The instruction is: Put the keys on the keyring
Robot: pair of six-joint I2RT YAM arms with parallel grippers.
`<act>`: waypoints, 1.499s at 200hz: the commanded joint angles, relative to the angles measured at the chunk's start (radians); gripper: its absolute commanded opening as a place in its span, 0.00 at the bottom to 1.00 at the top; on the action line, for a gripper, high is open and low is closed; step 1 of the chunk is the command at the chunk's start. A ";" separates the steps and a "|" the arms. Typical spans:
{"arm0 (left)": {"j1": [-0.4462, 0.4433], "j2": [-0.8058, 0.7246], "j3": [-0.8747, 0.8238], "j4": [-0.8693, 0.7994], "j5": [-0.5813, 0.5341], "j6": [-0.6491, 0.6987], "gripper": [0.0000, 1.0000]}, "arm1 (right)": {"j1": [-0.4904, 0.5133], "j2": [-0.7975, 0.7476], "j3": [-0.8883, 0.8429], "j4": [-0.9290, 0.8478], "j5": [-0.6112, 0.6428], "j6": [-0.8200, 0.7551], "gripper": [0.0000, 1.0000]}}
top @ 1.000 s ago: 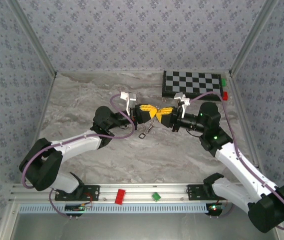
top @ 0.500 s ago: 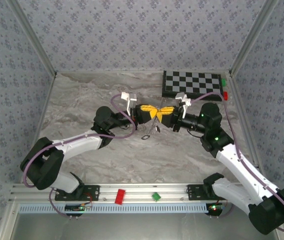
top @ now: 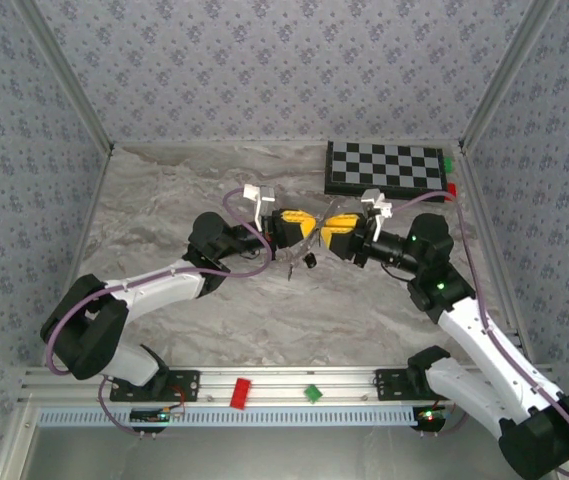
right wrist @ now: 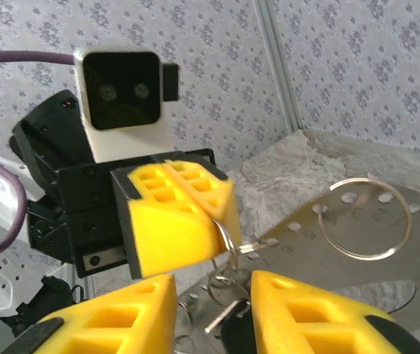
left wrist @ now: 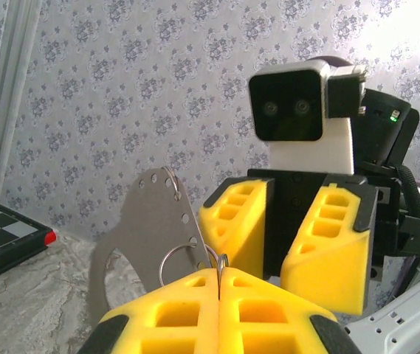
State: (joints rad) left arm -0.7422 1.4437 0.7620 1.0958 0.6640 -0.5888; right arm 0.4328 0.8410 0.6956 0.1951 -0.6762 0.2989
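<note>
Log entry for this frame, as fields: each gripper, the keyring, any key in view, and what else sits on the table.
left gripper: shut, pinching the keyring
right gripper: open, facing the left gripper tip to tip
keyring: thin wire loop, held up off the table
key: appears to dangle under the keyring, between the right gripper's open jaws, ungripped
background: checkerboard at the table's far right

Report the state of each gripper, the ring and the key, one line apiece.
left gripper: jaws shut, pinching the keyring and holding it aloft.
right gripper: jaws open, facing the left gripper, gripping nothing.
keyring: clamped by its wire in the left jaws.
key: hanging below the keyring, between the open right jaws, not gripped.
</note>
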 commanded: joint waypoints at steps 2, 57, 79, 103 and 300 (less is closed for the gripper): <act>-0.004 -0.015 0.011 0.034 -0.005 0.001 0.00 | 0.037 -0.031 -0.029 -0.045 0.075 -0.077 0.36; -0.005 -0.014 0.014 0.024 -0.010 0.000 0.00 | 0.150 -0.044 -0.065 -0.063 0.278 -0.195 0.39; -0.004 -0.013 0.013 0.026 -0.012 -0.004 0.00 | 0.188 -0.041 -0.062 -0.061 0.354 -0.231 0.37; -0.004 -0.011 0.014 0.032 -0.012 -0.008 0.00 | 0.231 -0.025 -0.056 -0.059 0.432 -0.276 0.36; -0.002 -0.020 0.016 0.021 0.000 -0.012 0.00 | 0.212 -0.043 -0.109 0.035 0.447 -0.317 0.20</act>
State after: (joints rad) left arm -0.7418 1.4429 0.7620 1.0660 0.6418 -0.5892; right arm 0.6476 0.8028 0.5995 0.1692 -0.1974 0.0021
